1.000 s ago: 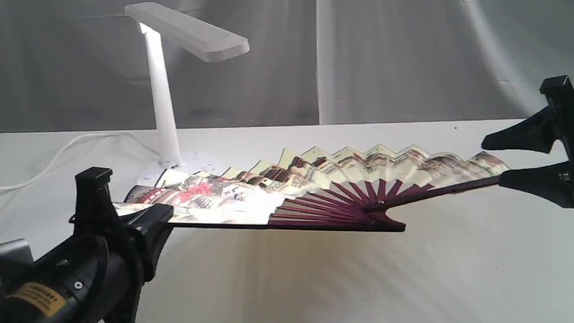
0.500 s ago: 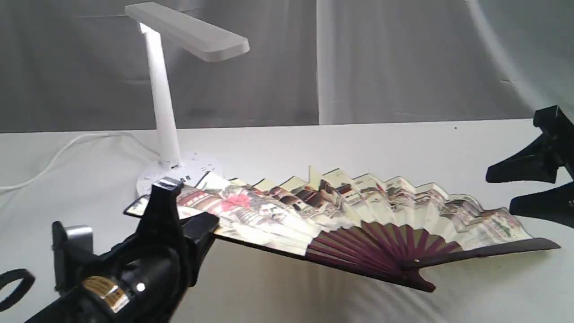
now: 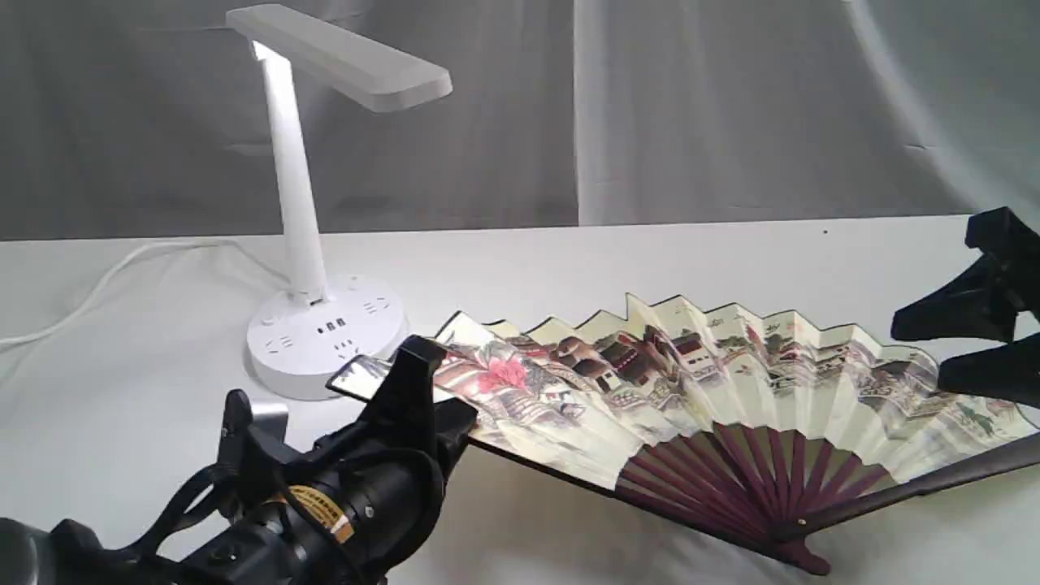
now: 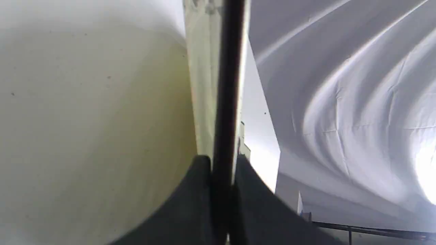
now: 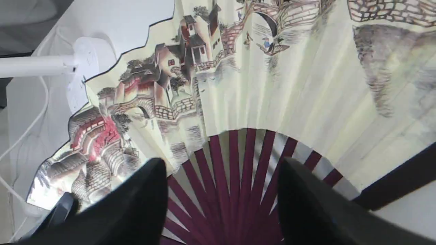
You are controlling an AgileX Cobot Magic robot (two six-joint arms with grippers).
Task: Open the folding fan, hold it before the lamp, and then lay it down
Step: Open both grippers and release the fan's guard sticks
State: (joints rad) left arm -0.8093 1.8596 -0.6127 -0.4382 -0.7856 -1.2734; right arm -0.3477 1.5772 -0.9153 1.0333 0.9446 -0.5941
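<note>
Maroon-ribbed pleated paper folding fan [image 3: 731, 382] spread wide, left claw [image 4: 220, 163] clamped on its dark edge, right claw [image 5: 222, 166] gaping, empty

Bare tabletop [image 3: 650, 260] behind the folding fan [image 3: 731, 382], lamp [image 3: 296, 203] beside its left end

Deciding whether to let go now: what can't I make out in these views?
- Exterior view: the left gripper covers one end of the folding fan, so table contact there is unclear.
- Exterior view: the frame edge cuts the fan's right guard.
- Left wrist view: the fan is edge-on and blurred.
</note>
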